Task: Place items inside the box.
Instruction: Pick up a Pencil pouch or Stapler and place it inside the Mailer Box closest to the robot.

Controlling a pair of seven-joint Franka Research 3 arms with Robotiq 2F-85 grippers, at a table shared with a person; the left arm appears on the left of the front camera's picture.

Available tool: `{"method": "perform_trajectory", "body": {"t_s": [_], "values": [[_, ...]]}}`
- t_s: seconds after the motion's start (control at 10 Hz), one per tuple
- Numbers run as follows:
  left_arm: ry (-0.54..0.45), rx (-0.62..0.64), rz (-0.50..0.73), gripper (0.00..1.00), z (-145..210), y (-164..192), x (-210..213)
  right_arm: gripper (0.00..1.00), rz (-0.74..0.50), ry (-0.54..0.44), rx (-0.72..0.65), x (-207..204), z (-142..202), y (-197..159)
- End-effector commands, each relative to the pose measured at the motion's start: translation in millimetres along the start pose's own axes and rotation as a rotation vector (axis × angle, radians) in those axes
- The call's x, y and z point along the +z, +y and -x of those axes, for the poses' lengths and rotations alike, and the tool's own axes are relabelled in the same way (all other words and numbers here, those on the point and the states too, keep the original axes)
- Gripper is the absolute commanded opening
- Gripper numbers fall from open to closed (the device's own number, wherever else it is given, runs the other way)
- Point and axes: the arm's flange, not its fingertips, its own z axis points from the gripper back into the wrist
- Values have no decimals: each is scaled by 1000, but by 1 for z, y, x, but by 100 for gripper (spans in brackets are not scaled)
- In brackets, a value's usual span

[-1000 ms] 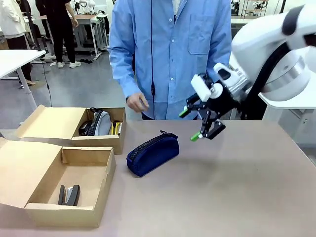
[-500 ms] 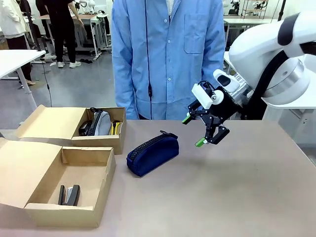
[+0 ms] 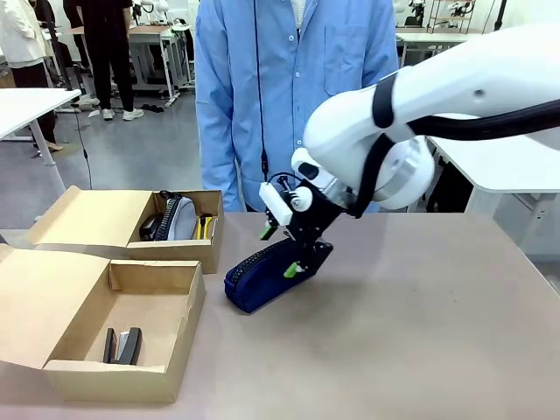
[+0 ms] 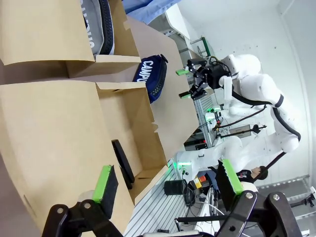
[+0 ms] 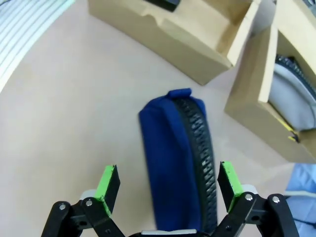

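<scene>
One tabletop (image 3: pixel 437 332), brown, carrying everything listed below.

Two cardboard boxes on my left. The near box (image 3: pixel 114 383) has its lid flap laid back, so its bottom can be reached from above. The far box (image 3: pixel 179 256) sits just behind it and is also open.

One navy pencil case (image 3: pixel 261 280), lying on the tabletop just right of the near box and outside both boxes. Its zip runs along the top, and I judge it the item to grasp next.

One grey case (image 3: pixel 179 219), standing in the far box.

One right gripper (image 3: pixel 278 251), fingers spread wide and empty. It straddles the navy pencil case (image 5: pixel 170 163) across its short width, so closing should catch the body. I cannot tell whether the pads touch cloth.

One left gripper (image 4: pixel 167 180), fingers apart and empty, held off to the side, out of the way.

One stapler (image 3: pixel 124 346), flat on the near box's bottom.

One yellow knife (image 3: pixel 204 227), beside the grey case.

Change from a second ago: the right gripper hung over bare tabletop, well right of the case. It has since swung across and down over it. The case, boxes and stapler are unmoved.
</scene>
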Motion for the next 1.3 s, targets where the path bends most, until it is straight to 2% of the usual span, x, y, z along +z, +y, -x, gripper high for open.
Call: {"method": "perform_trajectory", "body": {"t_s": [0.0, 0.2, 0.3, 0.4, 0.5, 0.6, 0.7, 0.8, 0.9, 1.0, 1.1, 1.2], "values": [[-20, -24, 22, 100, -1, -2, 0, 100, 4, 60, -1, -20, 3, -23], [-20, -24, 22, 100, -1, -2, 0, 100, -28, 89, 18, -41, 7, -38], [-20, -24, 22, 100, -1, -2, 0, 77, -44, 118, 36, -48, 10, -40], [-20, -24, 22, 100, -1, -2, 0, 41, -75, 122, 38, -51, 11, -40], [-20, -24, 22, 100, -1, -2, 0, 18, -79, 150, 35, -54, 11, -39], [-20, -24, 22, 100, -1, -2, 0, 0, -123, 164, 26, -59, 13, -36], [-20, -24, 22, 100, -1, -2, 0, 0, -197, 169, 17, -56, 16, -28], [-20, -24, 22, 100, -1, -2, 0, 0, -207, 167, -31, -40, 22, -17], [-20, -24, 22, 100, -1, -2, 0, 5, -193, 181, -72, -21, 25, -3], [-20, -24, 22, 100, -1, -2, 0, 0, -195, 205, -114, -2, 29, 15], [-20, -24, 22, 100, -1, -2, 0, 0, -205, 211, -156, 24, 35, 42], [-20, -24, 22, 100, -1, -2, 0, 0, -315, 195, -239, 52, 44, 75]]}}
